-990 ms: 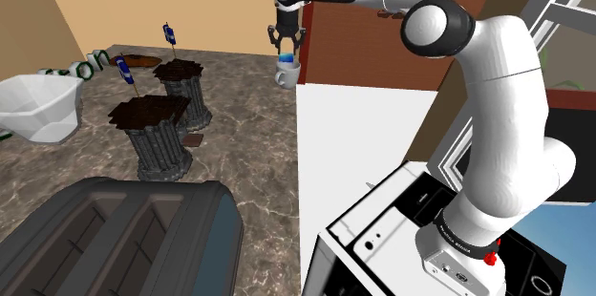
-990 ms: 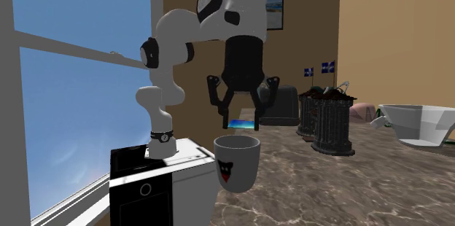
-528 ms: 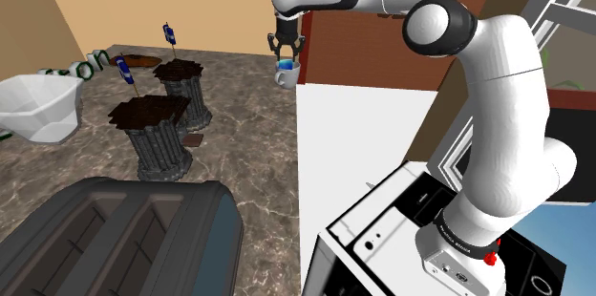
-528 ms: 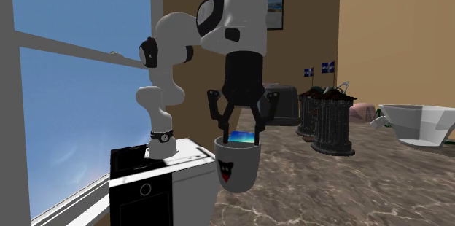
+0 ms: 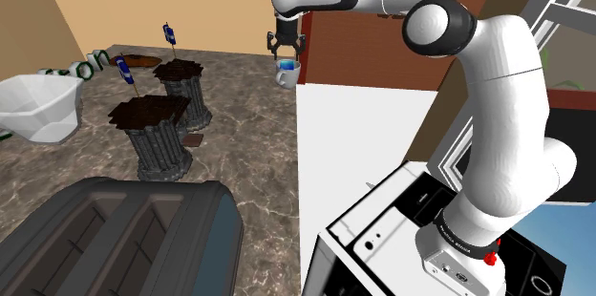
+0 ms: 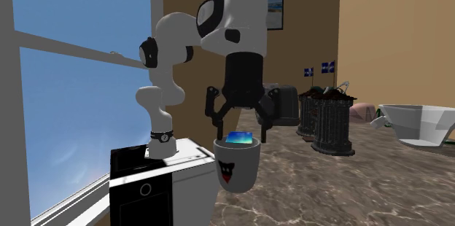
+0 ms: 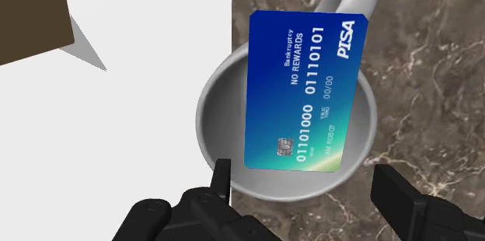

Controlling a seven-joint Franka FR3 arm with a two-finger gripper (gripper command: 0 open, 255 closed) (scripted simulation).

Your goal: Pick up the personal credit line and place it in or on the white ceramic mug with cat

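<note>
One blue card [image 7: 303, 92] leaning on mug [image 7: 204, 115] rim, tool [image 7: 305, 176] spread; second exterior view adds cat face [image 6: 227, 170]

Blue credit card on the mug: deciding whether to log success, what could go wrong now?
The blue credit card leans on the rim of the white cat-face mug, only its lower end inside; a nudge might slide it off. The black gripper hangs open close above the card and could catch it on leaving. The mug stands at the edge of the brown marbled counter; a bump might topple it.
</note>
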